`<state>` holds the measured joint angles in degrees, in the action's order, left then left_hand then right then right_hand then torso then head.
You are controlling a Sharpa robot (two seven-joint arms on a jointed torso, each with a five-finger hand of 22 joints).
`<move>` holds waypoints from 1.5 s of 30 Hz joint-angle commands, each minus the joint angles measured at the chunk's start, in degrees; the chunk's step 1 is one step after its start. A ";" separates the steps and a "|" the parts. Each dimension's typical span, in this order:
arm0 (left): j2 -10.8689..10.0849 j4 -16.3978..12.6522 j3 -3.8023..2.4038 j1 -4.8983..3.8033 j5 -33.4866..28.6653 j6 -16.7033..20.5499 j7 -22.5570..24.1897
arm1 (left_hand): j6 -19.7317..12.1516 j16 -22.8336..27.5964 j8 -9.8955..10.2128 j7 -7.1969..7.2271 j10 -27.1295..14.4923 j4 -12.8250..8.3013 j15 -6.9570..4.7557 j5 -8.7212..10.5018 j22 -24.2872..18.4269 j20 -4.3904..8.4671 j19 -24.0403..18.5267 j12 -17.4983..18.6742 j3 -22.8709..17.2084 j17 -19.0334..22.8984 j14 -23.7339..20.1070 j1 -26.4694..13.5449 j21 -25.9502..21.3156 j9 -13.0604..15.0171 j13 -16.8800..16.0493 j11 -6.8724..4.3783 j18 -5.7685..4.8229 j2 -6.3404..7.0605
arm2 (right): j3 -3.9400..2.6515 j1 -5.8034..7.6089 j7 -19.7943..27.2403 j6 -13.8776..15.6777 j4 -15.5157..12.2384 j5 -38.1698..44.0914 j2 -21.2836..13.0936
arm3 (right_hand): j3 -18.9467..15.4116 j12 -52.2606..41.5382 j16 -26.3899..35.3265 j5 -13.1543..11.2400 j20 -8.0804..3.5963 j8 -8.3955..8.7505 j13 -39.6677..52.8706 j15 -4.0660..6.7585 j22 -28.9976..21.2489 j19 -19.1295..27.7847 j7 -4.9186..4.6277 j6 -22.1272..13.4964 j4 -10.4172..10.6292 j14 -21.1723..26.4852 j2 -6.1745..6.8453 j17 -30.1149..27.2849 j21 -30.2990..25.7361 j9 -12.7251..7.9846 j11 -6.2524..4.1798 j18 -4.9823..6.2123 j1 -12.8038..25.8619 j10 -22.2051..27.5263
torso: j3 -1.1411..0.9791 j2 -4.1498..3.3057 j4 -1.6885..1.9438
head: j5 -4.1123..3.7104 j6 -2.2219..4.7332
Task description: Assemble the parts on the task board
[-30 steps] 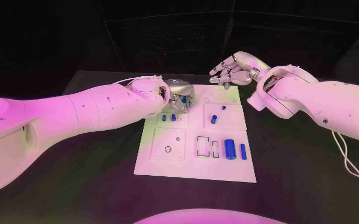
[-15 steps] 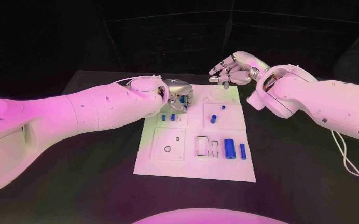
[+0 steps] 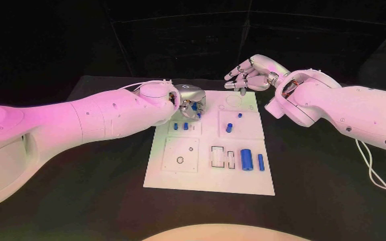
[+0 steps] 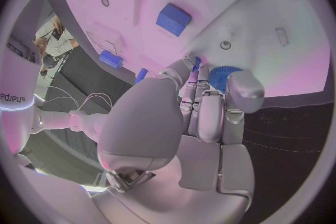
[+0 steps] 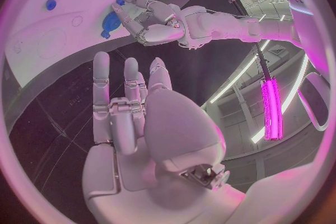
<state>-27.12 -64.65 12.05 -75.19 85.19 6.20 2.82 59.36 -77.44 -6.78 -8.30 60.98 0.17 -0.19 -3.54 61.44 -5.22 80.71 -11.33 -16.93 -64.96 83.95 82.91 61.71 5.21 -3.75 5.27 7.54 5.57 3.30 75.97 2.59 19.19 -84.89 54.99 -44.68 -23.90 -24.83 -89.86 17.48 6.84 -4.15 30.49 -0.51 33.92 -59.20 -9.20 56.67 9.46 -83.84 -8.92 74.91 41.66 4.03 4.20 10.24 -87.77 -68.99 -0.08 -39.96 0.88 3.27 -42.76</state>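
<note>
The white task board (image 3: 209, 179) lies in the middle of the table. My left hand (image 3: 191, 102) hovers low over its far left corner, fingertips pinching a small blue piece beside a blue round ribbed part (image 4: 223, 75), which sits at the board's edge. In the right wrist view that same left hand (image 5: 157, 25) reaches onto the board (image 5: 42, 50) with the blue round part (image 5: 108, 25) beside its fingertips. My right hand (image 3: 245, 77) hangs above the board's far edge, its fingers (image 5: 129, 89) loosely bent, holding nothing.
On the board lie two small blue pieces (image 3: 181, 125) near the left hand, two more (image 3: 230, 128) in the middle, and a thick blue cylinder (image 3: 247, 160) beside a slim one (image 3: 261, 163) at the near right. Black table surrounds the board.
</note>
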 commanded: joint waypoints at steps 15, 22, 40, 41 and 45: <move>0.09 -0.03 0.06 0.10 0.38 -1.40 0.01 | 2.28 -0.60 -0.50 0.54 3.74 -0.18 -0.38 -0.01 2.36 -0.10 0.78 -0.74 -3.62 -0.04 1.35 -1.00 2.21 -0.02 -0.58 -0.99 -1.40 -0.60 | -0.03 0.11 0.36 0.30 -0.10 0.10 0.03 | -0.10 -0.06 -0.14 0.39 0.14 -0.05 -0.01 -0.43 0.03 -0.31 0.08 -0.26 0.09 -6.16 -0.18 15.09 -0.23 0.03 0.03 0.14 -0.35 0.42 | -0.02 -0.01 0.05 | 0.14 -0.17; 0.05 -0.07 0.06 0.22 0.32 0.24 1.02 | 4.76 -0.72 -1.21 1.26 6.87 -0.67 -1.16 0.18 3.89 0.59 1.24 -0.63 -5.30 0.12 1.40 -1.36 3.60 0.40 -0.91 -1.89 -1.70 -0.95 | -0.03 0.11 0.37 0.29 -0.08 0.10 0.06 | -0.11 -0.09 -0.14 0.42 0.14 -0.09 0.00 -0.43 0.03 -0.31 0.08 -0.22 0.16 -6.16 -0.27 15.09 -0.24 0.05 0.04 0.14 -0.32 0.38 | -0.02 0.00 0.02 | 0.24 -0.17; -3.20 -3.24 -1.07 0.34 -3.46 6.30 2.19 | 5.21 -0.73 -0.51 0.84 7.91 -2.36 -1.10 0.24 4.90 0.82 1.39 1.28 -7.59 0.57 1.38 -1.39 4.35 0.40 -0.90 -1.77 -1.92 -0.78 | -0.03 0.11 0.29 0.44 -0.18 0.10 -0.22 | -0.13 -0.12 -0.14 0.44 0.14 -0.12 0.02 -0.43 0.03 -0.32 0.08 -0.17 0.22 -6.16 -0.35 15.09 -0.25 0.06 0.04 0.14 -0.30 0.34 | -0.05 0.08 0.10 | 0.19 0.30; -3.72 -3.83 -1.40 0.34 -3.73 6.62 2.20 | 5.17 -0.73 -0.44 0.80 7.89 -2.43 -1.08 0.24 4.93 0.80 1.39 1.41 -7.69 0.61 1.37 -1.44 4.37 0.39 -0.89 -1.73 -1.92 -0.72 | -0.03 0.11 0.28 0.45 -0.17 0.10 -0.25 | -0.13 -0.12 -0.14 0.44 0.14 -0.12 0.02 -0.43 0.03 -0.32 0.08 -0.17 0.22 -6.16 -0.35 15.09 -0.25 0.06 0.04 0.14 -0.30 0.34 | -0.04 0.03 0.10 | 0.19 0.34; -6.10 -6.32 -2.47 0.35 -4.34 8.50 2.48 | 5.01 -0.77 -0.21 0.67 7.85 -2.70 -0.99 0.23 5.61 0.73 1.59 1.76 -7.99 0.60 1.38 -1.52 5.02 0.33 -0.87 -1.62 -2.08 -0.49 | -0.03 0.11 0.28 0.49 -0.14 0.10 -0.36 | -0.13 -0.12 -0.14 0.44 0.14 -0.12 0.02 -0.43 0.03 -0.32 0.08 -0.17 0.22 -6.16 -0.35 15.09 -0.25 0.06 0.04 0.14 -0.30 0.34 | -0.04 0.06 0.22 | 0.32 0.54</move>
<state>-33.08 -70.58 9.59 -74.78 82.56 11.63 4.39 64.28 -77.84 -7.12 -7.27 68.70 -2.61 -1.13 -3.48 66.98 -4.41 81.93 -9.76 -24.62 -64.40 84.06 81.84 66.47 5.58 -4.66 3.28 6.50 4.88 3.30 75.97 2.58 19.20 -84.95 54.99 -45.00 -23.90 -24.83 -89.86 17.67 6.85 -4.15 30.49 -0.51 33.92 -59.19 -9.20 56.67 9.46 -83.84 -8.92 74.90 41.66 4.03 4.20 10.24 -87.76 -68.99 -0.10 -39.91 0.99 3.50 -42.29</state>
